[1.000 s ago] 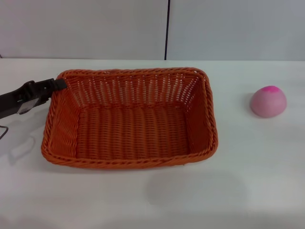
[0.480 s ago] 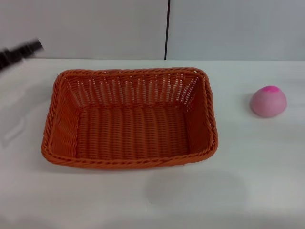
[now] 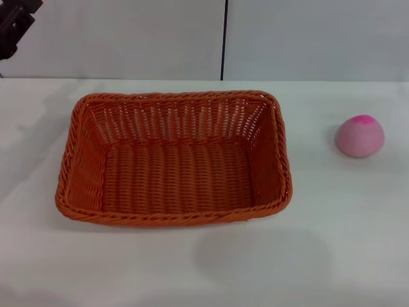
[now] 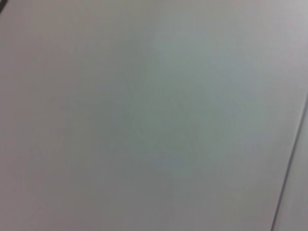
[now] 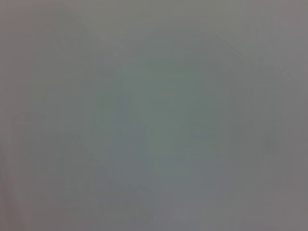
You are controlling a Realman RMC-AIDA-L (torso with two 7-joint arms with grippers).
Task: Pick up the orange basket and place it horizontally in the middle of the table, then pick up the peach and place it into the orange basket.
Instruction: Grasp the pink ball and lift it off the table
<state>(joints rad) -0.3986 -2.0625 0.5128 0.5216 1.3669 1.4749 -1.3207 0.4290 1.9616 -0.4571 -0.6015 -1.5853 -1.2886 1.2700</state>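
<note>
The orange basket [image 3: 174, 158] lies flat in the middle of the white table [image 3: 211, 268], its long side running left to right, with nothing inside it. The peach [image 3: 360, 136] rests on the table to the right of the basket, pale pink with a magenta patch on top. My left gripper [image 3: 14, 22] shows only as a dark shape at the top left corner of the head view, raised well above and away from the basket. The right gripper is out of view. Both wrist views show only a plain grey surface.
A light wall with a dark vertical seam [image 3: 223, 39] stands behind the table's far edge. Bare tabletop stretches in front of the basket and between the basket and the peach.
My left gripper was at the basket's left rim a second ago. It has since lifted up and away to the top left corner. Basket and peach have not moved.
</note>
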